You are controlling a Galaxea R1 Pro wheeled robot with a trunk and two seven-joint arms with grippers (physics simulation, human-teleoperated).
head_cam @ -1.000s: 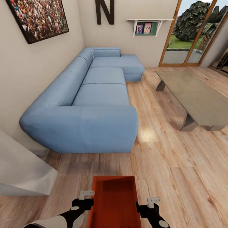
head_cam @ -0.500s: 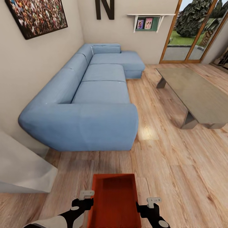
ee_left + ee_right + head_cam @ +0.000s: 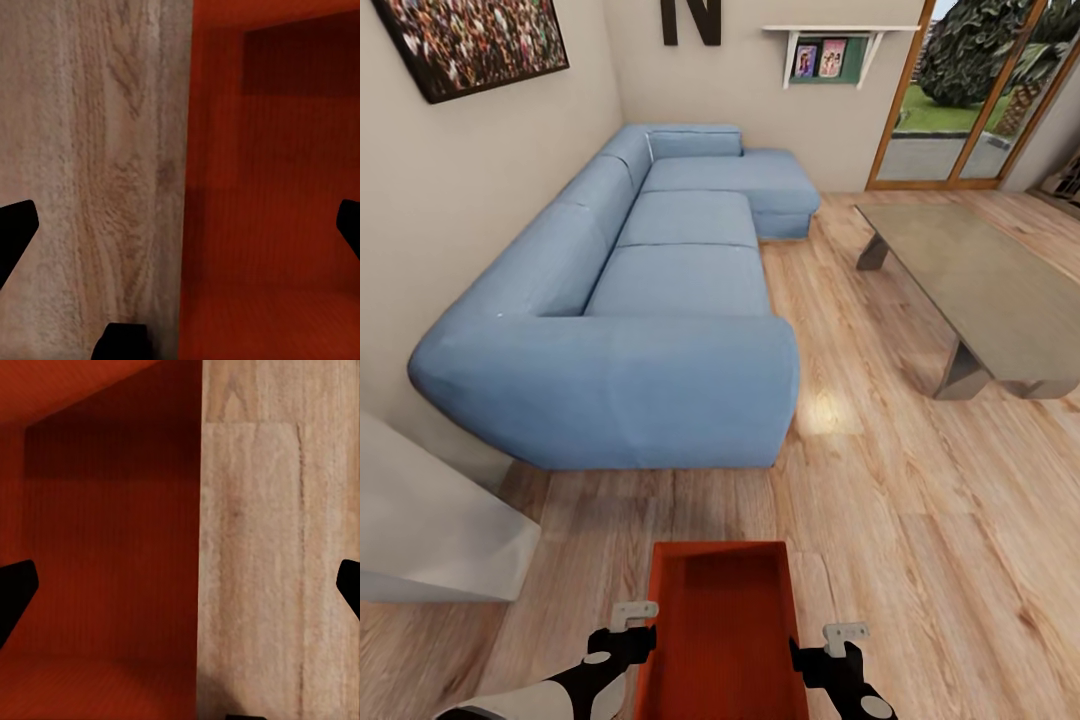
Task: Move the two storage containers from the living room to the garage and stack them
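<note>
One orange-red storage container point(image 3: 720, 640) lies lengthwise in front of me on the living room's wood-plank floor point(image 3: 920, 520), at the bottom middle of the head view. My left gripper point(image 3: 635, 632) is at its left long wall and my right gripper point(image 3: 815, 650) at its right long wall. In the left wrist view the left gripper point(image 3: 185, 225) is open, fingers wide apart on either side of the container point(image 3: 277, 187) wall. The right gripper point(image 3: 184, 585) is open in the same way, one finger over the ribbed container point(image 3: 105, 532) bottom, the other over the floor.
A blue L-shaped sofa point(image 3: 640, 300) stands close ahead on the left along the wall. A grey low table point(image 3: 980, 290) is ahead on the right, with wood-framed glass doors point(image 3: 960, 100) behind it. A pale sloped block point(image 3: 430, 520) sits at my left.
The whole head view has shifted: sofa, table and container sit a little higher and larger, so the camera moved. Both grippers keep their place in the picture and stay open.
</note>
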